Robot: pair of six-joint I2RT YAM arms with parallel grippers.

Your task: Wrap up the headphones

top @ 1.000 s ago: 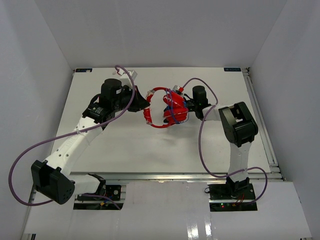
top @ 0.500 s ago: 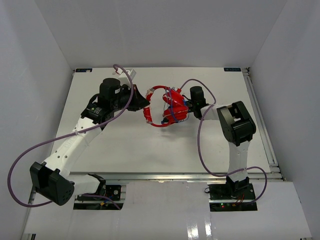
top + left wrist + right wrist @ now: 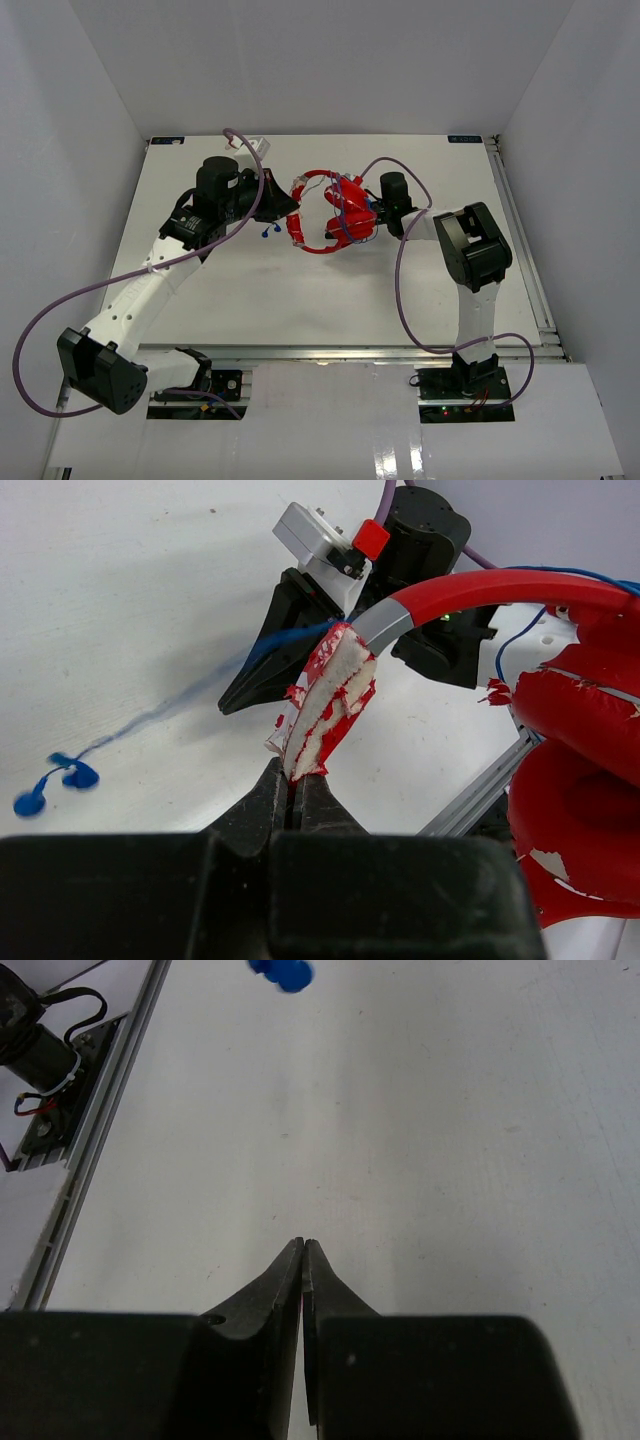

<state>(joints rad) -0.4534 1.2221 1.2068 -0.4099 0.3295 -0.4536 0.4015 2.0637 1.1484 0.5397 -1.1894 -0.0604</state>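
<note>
Well, the headphones (image 3: pixel 332 214) are at the far middle of the white tabletop (image 3: pixel 300 300), between the two arms. Clenched on the torn red-and-white headband pad (image 3: pixel 325 715) is the left end effector (image 3: pixel 295 783) — the right end effector (image 3: pixel 303 1248) is clenched too, with nothing seen between its fingers. A thin cable (image 3: pixel 170 705) trails to the blue plug (image 3: pixel 75 775), which is blurred. Plain white walls (image 3: pixel 300 60) enclose three sides.
</note>
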